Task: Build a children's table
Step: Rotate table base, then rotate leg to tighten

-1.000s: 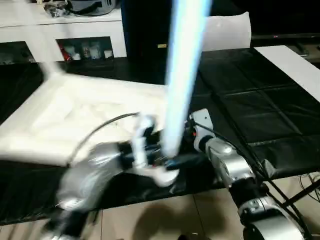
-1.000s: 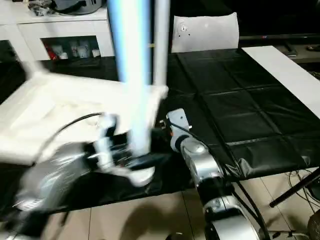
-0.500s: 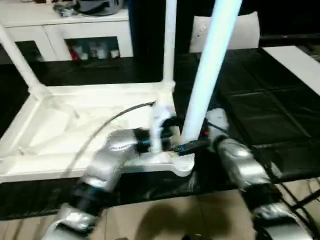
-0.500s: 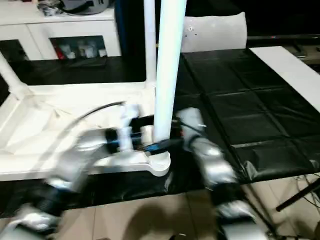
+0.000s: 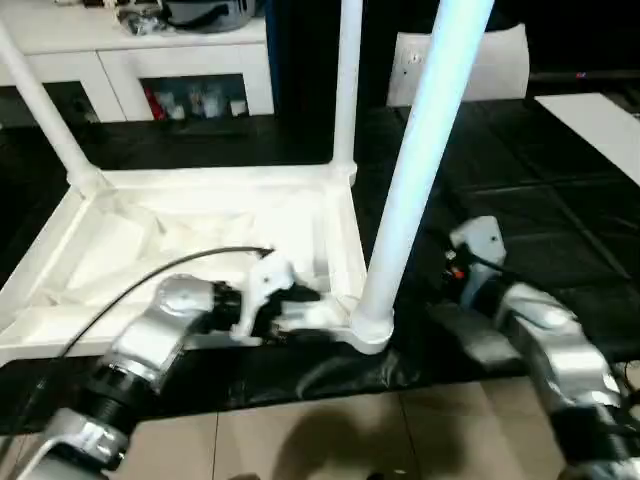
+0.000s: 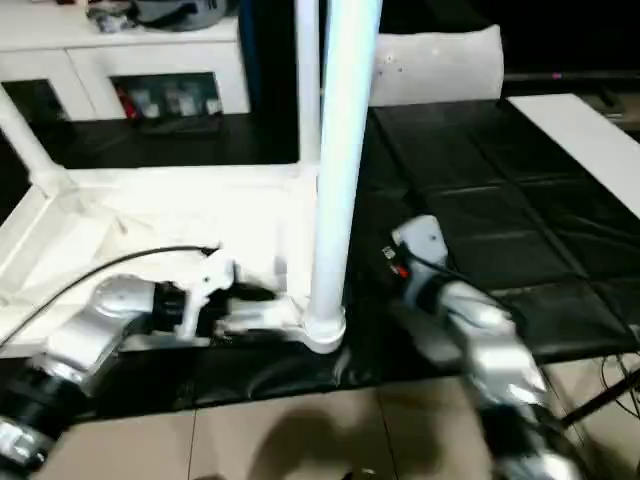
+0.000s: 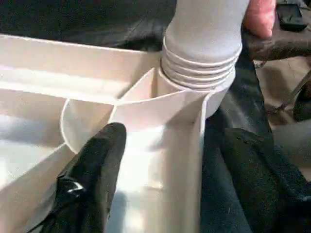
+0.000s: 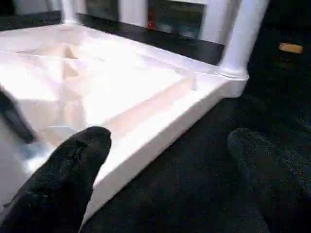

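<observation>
- Plainly, the tabletop lies underside up on the black-covered bench, near its front edge.
- Three legs stand in corner sockets: a far-left leg, a far-right leg, and a near-right leg seated in its socket at the front corner.
- The near-left corner is hidden by the left forearm, so whether a fourth leg is fitted I cannot tell; by my judgement at least one leg may remain.
- The left tool is spread open astride the tabletop's rim wall just beside that socket, one finger inside the rim and one outside, clamping nothing.
- The right tool is wide open and empty, held over the bench beside the tabletop's right edge.
- A person's fingertip shows beside the near-right leg.
</observation>
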{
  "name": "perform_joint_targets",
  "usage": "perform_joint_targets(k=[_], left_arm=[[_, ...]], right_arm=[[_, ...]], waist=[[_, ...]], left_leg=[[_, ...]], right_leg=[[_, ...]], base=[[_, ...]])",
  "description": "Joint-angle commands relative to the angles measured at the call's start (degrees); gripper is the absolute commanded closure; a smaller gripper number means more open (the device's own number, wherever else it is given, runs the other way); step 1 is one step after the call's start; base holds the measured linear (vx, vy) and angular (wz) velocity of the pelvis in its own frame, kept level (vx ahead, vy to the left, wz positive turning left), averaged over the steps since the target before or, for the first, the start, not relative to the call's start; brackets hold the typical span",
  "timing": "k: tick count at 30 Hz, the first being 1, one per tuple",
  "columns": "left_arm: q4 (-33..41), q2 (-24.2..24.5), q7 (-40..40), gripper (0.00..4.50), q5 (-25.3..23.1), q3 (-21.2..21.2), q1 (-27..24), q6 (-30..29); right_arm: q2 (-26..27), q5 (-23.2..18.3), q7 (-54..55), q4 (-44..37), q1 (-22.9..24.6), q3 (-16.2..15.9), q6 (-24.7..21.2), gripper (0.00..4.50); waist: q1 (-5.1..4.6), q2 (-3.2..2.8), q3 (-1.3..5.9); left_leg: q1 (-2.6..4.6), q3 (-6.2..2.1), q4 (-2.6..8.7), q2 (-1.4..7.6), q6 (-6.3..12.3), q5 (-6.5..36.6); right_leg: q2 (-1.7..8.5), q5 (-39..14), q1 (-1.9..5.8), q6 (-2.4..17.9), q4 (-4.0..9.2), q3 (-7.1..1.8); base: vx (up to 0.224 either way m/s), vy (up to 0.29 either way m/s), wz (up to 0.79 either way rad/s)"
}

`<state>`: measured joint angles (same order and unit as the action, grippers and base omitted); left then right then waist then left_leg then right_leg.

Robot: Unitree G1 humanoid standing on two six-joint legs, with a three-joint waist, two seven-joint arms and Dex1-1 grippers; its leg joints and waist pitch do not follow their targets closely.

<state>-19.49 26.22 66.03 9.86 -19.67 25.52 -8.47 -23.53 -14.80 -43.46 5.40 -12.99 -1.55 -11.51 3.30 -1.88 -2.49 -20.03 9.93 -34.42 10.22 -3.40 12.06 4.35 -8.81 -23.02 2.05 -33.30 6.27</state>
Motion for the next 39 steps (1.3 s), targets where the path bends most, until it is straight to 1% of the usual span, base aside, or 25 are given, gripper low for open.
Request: perform_joint_targets(k=[1,4,6,7,8,10,11,12,13,14,16,18,19,20,22,27,29,30,31,32,33,35,37,38,39], left_arm=[[0.28,0.17,1.06,1.47,-0.17,-0.53,0.90,-0.06],[-0.27,-0.05,2.24,1.76,0.01,-0.82,1.13,0.14],[-0.38,-0.14,3.07,1.85,-0.03,-1.17,1.19,0.06],[-0.30,-0.12,3.67,1.94,-0.24,-1.50,1.21,-0.33],[-0.24,-0.10,3.78,2.06,-0.28,-1.58,1.20,-0.44],[0.60,0.16,3.91,2.21,-0.86,-2.12,1.03,-1.25],[1.09,0.59,3.29,2.23,-2.26,-2.79,1.02,-1.66],[1.13,0.63,3.23,2.28,-2.42,-2.86,1.02,-1.68],[1.37,0.78,2.93,2.39,-3.13,-3.15,1.00,-1.99],[1.42,0.78,2.89,2.51,-3.19,-3.17,0.99,-2.09],[1.89,0.53,2.88,2.63,-3.45,-3.22,0.95,-2.97],[2.22,0.64,2.74,2.72,-3.84,-3.50,1.10,-3.66],[2.35,0.73,2.60,2.89,-4.05,-3.68,1.22,-4.09],[2.47,0.77,2.53,3.00,-4.18,-3.75,1.27,-4.37],[2.68,0.62,2.39,3.07,-4.33,-3.68,1.29,-4.77],[2.54,0.51,2.23,3.55,-5.03,-3.70,1.54,-4.50],[2.22,0.42,2.13,3.65,-5.68,-3.82,1.76,-4.06],[2.09,0.39,2.12,3.86,-5.80,-3.86,1.84,-3.99],[1.88,0.37,2.11,3.94,-5.94,-3.94,2.01,-3.91],[1.70,0.34,2.22,3.94,-6.00,-4.03,2.20,-3.78],[1.63,0.32,2.30,4.01,-6.00,-4.07,2.28,-3.72],[1.52,0.24,2.60,4.21,-6.11,-4.15,2.39,-3.56],[1.39,0.24,2.80,4.37,-6.22,-4.26,2.47,-3.37],[1.09,0.23,3.09,4.40,-6.58,-4.46,2.58,-2.89],[0.71,0.24,3.50,4.45,-6.93,-4.64,2.64,-2.17]], right_arm=[[-1.57,-2.02,-2.74,-4.00,1.12,0.15,-2.24,0.00],[-3.90,-3.66,-5.43,-7.95,3.48,0.45,-4.26,0.00],[-5.31,-4.70,-6.78,-10.34,5.03,0.34,-5.57,0.00],[-6.45,-5.27,-7.58,-12.18,6.21,0.05,-6.76,0.00],[-6.68,-5.33,-7.76,-12.53,6.44,-0.05,-6.94,0.00],[-7.91,-6.01,-8.33,-15.02,8.09,-0.45,-8.59,0.00],[-8.37,-6.27,-8.24,-16.49,8.98,-0.52,-9.51,0.00],[-8.42,-6.29,-8.21,-16.65,9.07,-0.52,-9.64,0.00],[-8.62,-6.37,-8.00,-17.51,9.49,-0.60,-10.34,0.00],[-8.65,-6.40,-7.97,-17.64,9.56,-0.62,-10.46,0.00],[-9.01,-6.52,-7.79,-18.72,10.16,-0.84,-11.47,0.00],[-8.99,-6.34,-7.71,-19.08,10.41,-1.08,-11.85,0.00],[-8.92,-6.17,-7.63,-19.08,10.42,-1.22,-11.89,0.00],[-8.95,-6.15,-7.52,-19.21,10.47,-1.29,-12.04,0.00],[-8.79,-5.93,-7.10,-19.17,10.25,-1.60,-12.16,0.00],[-8.66,-5.49,-6.67,-18.85,9.84,-1.72,-12.14,0.00],[-8.68,-5.32,-6.35,-18.78,9.70,-1.73,-12.11,0.00],[-8.65,-5.36,-6.29,-18.77,9.69,-1.72,-12.12,0.00],[-8.62,-5.28,-6.23,-18.73,9.71,-1.79,-12.06,0.00],[-8.59,-5.15,-6.16,-18.66,9.76,-1.86,-11.94,0.00],[-8.57,-5.09,-6.13,-18.63,9.78,-1.89,-11.89,0.00],[-8.52,-5.00,-5.94,-18.61,9.77,-1.92,-11.74,0.00],[-8.46,-4.97,-5.83,-18.61,9.74,-1.95,-11.68,0.00],[-8.40,-4.88,-5.83,-18.52,9.63,-2.01,-11.56,0.00],[-8.24,-4.78,-5.77,-18.28,9.30,-2.11,-11.46,0.00]], waist=[[0.44,0.40,3.49],[0.62,0.56,3.38],[0.80,0.67,3.32],[0.76,0.69,3.30],[0.86,0.73,3.24],[0.77,0.77,3.29],[0.75,0.78,3.26],[0.78,0.73,3.30],[0.64,0.77,3.25],[0.67,0.78,3.21],[0.70,0.99,3.15],[0.82,0.95,3.14],[0.79,1.05,3.17],[0.81,0.96,3.20],[0.86,0.97,3.20],[1.00,1.03,3.14],[1.03,0.86,3.15],[1.05,0.90,3.16],[1.11,0.71,3.19],[1.15,0.67,3.20],[1.20,0.77,3.19],[1.34,0.64,3.20],[1.38,0.70,3.21],[1.45,0.49,3.20],[1.43,0.60,3.24]], left_leg=[[0.00,-0.94,4.07,2.76,4.21,9.15],[-0.08,-0.85,4.07,2.60,4.39,9.43],[-0.05,-0.84,4.00,2.51,4.24,9.74],[-0.10,-0.86,4.01,2.44,4.31,9.73],[-0.14,-0.90,4.08,2.48,4.30,9.65],[-0.25,-0.95,4.07,2.44,4.46,9.56],[-0.26,-0.96,4.06,2.44,4.54,9.60],[-0.17,-1.00,4.09,2.50,4.57,9.47],[-0.29,-1.03,4.10,2.43,4.52,9.55],[-0.18,-0.97,4.04,2.35,4.33,9.83],[-0.12,-0.93,4.00,2.27,4.15,10.02],[-0.06,-0.98,4.05,2.31,3.99,10.18],[-0.09,-1.00,4.08,2.36,4.00,10.10],[-0.11,-1.07,4.12,2.42,4.05,9.91],[-0.12,-1.05,4.10,2.42,4.08,9.94],[-0.19,-0.99,4.00,2.19,4.00,9.97],[-0.21,-1.06,4.04,2.22,3.96,9.92],[-0.18,-1.05,4.04,2.22,3.93,9.96],[-0.17,-1.08,4.02,2.20,3.92,9.92],[-0.13,-1.08,4.05,2.24,3.87,10.03],[-0.14,-1.07,4.05,2.23,3.86,10.10],[-0.10,-1.08,4.05,2.27,3.82,10.26],[-0.13,-1.09,4.09,2.28,3.79,10.20],[-0.10,-1.13,4.10,2.28,3.80,10.28],[-0.11,-1.13,4.10,2.29,3.79,10.26]], right_leg=[[4.34,-21.19,3.40,6.03,4.30,-3.33],[4.32,-22.92,3.32,5.67,4.64,-3.20],[4.40,-25.28,3.28,4.51,4.99,-3.13],[4.36,-25.66,3.25,4.38,5.02,-3.08],[4.32,-26.30,3.27,3.69,5.18,-3.04],[4.33,-26.27,3.28,3.42,5.20,-2.95],[4.28,-26.49,3.22,3.11,5.23,-2.92],[4.26,-26.41,3.16,2.94,5.30,-2.91],[4.24,-26.67,3.18,2.90,5.28,-2.82],[4.27,-27.81,3.09,2.48,5.53,-2.78],[4.32,-29.47,2.99,2.02,5.77,-2.69],[4.31,-29.82,2.94,1.52,5.86,-2.65],[4.28,-29.50,2.94,1.57,5.81,-2.64],[4.30,-28.82,2.95,1.73,5.71,-2.61],[4.34,-28.42,2.94,1.92,5.67,-2.64],[4.33,-29.76,2.94,1.17,5.94,-2.50],[4.30,-29.60,2.94,0.96,5.93,-2.50],[4.32,-29.57,2.95,0.92,5.97,-2.47],[4.33,-29.41,2.97,0.98,5.92,-2.46],[4.30,-29.31,2.93,1.02,5.96,-2.46],[4.28,-29.10,2.95,1.10,5.98,-2.46],[4.32,-29.00,2.94,1.23,5.94,-2.45],[4.31,-28.72,2.98,1.29,5.94,-2.45],[4.32,-28.76,2.96,1.28,5.99,-2.43],[4.28,-28.46,3.00,1.22,5.98,-2.44]], base=[[0.000,0.000,0.00],[0.000,0.000,0.00],[0.000,0.000,0.00],[0.000,0.000,0.00],[0.000,0.000,0.00],[0.000,0.000,0.00],[0.000,0.000,0.00],[0.000,0.000,0.00],[0.000,0.000,0.00],[0.000,0.000,0.00],[0.000,0.000,0.00],[0.000,0.000,0.00],[0.000,0.000,0.00],[0.000,0.000,0.00],[0.000,0.000,0.00],[0.000,0.000,0.00],[0.000,0.000,0.00],[0.000,0.000,0.00],[0.000,0.000,0.00],[0.000,0.000,0.00],[0.000,0.000,0.00],[0.000,0.000,0.00],[0.000,0.000,0.00],[0.000,0.000,0.00],[0.000,0.000,0.00]])
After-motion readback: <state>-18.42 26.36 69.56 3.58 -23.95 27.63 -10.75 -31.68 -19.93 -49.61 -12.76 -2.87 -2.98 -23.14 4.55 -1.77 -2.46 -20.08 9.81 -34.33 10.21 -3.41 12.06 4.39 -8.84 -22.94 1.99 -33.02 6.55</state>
